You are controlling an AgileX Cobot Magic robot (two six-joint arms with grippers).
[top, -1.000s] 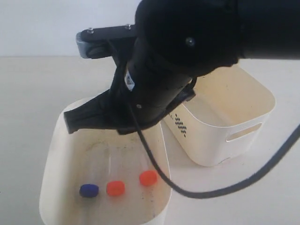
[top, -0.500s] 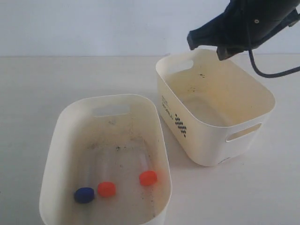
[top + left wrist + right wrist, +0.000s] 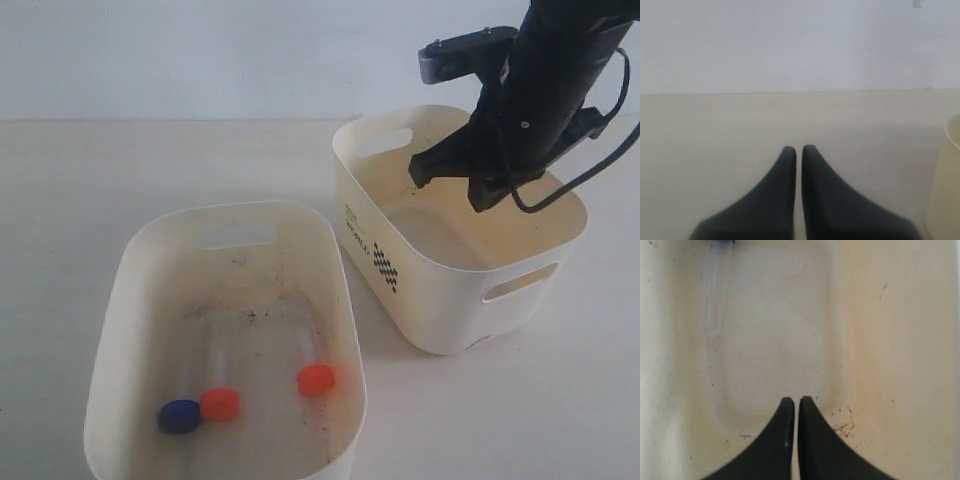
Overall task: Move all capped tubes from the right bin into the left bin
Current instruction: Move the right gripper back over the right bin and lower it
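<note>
Surface: pale cream table [image 3: 80, 180] under a plain white wall; both bins stand on it, close together but apart.
Left gripper: my left gripper [image 3: 796, 150] hangs over bare table. Its two black fingers are pressed together with nothing between them. It does not appear in the exterior view.
Left bin: the left bin [image 3: 120, 290] sits on the left, nearer the camera, its floor flecked with dark specks.
Tubes inside it: three lie flat on the floor. The blue-capped tube [image 3: 180, 416] touches the first orange-capped tube [image 3: 219, 404] cap to cap. The second orange-capped tube [image 3: 316, 379] lies apart from them, near the wall that faces the other bin.
Right bin: the right bin [image 3: 400, 290] stands on the right and farther back, its checkered mark on the side facing the left bin.
Tube inside it: my right wrist camera shows the last capped tube [image 3: 714, 290] lying on the floor along one wall, its blue cap cut off by the frame edge. From outside it is hidden.
Right gripper: my right gripper [image 3: 793, 404] points down into the right bin above its floor, well away from that tube. Its fingers are together and hold nothing.
</note>
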